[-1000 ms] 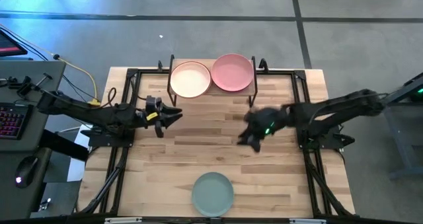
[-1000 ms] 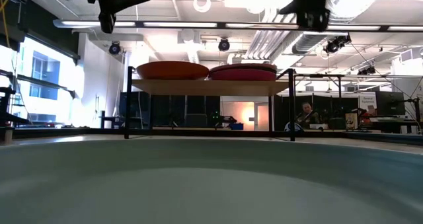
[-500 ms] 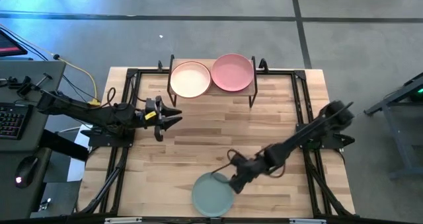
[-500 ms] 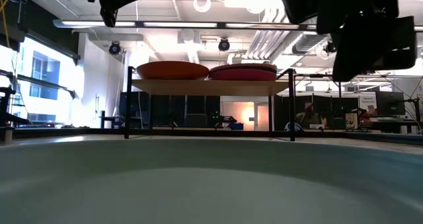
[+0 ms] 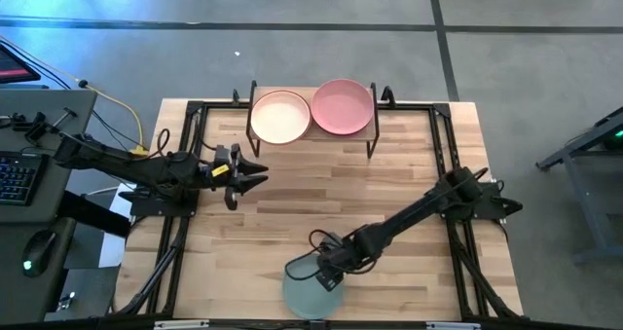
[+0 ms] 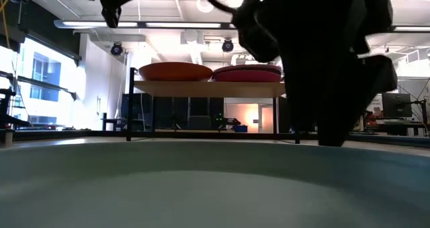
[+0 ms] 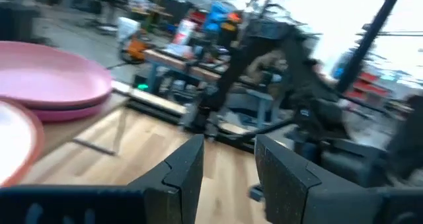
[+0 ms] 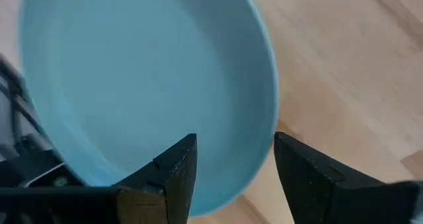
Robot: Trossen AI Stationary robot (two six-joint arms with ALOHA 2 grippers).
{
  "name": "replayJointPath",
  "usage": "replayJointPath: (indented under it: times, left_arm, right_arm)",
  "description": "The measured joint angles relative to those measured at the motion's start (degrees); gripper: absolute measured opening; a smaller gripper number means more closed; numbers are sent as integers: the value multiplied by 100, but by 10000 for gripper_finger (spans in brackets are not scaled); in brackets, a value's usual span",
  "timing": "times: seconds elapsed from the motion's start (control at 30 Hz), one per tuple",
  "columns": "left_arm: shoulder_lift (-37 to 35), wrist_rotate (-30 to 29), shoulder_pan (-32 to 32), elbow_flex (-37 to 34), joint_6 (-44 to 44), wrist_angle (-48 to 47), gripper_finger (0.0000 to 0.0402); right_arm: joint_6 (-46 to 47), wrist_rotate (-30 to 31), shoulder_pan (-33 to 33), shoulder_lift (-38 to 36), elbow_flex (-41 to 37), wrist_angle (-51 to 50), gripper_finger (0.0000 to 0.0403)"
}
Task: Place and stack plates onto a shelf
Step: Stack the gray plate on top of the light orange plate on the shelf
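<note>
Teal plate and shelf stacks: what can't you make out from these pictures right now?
- Teal plate: in the high view the right gripper covers its far edge, so contact is unclear; the low view shows only a blurred rim filling the foreground.
- Shelf: the high view shows only the top plates, cream plate and pink plate; the plate count beneath is hidden.
- Left gripper: cut off at the low view's top edge.

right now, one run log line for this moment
right gripper: open over teal plate rim | left gripper: open, waiting | shelf: cream, pink stacks
</note>
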Motion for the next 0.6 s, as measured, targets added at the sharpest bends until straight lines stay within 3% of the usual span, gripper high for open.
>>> replayJointPath:
  times: [0.1,0.33,0.47,0.6]
  left_arm:
    - [-93,361,0,0,-4,6,124]
    - [-295,366,0,0,-4,20,124]
    - [-438,364,0,-2,44,-6,124]
    - [-710,162,0,-2,179,-6,124]
  right_arm:
    - [-7,39,17,-11,3,6,181]
    - [131,32,17,234,-16,-171,166]
    - [157,-50,10,335,1,-183,124]
    - [112,-45,8,287,1,-375,45]
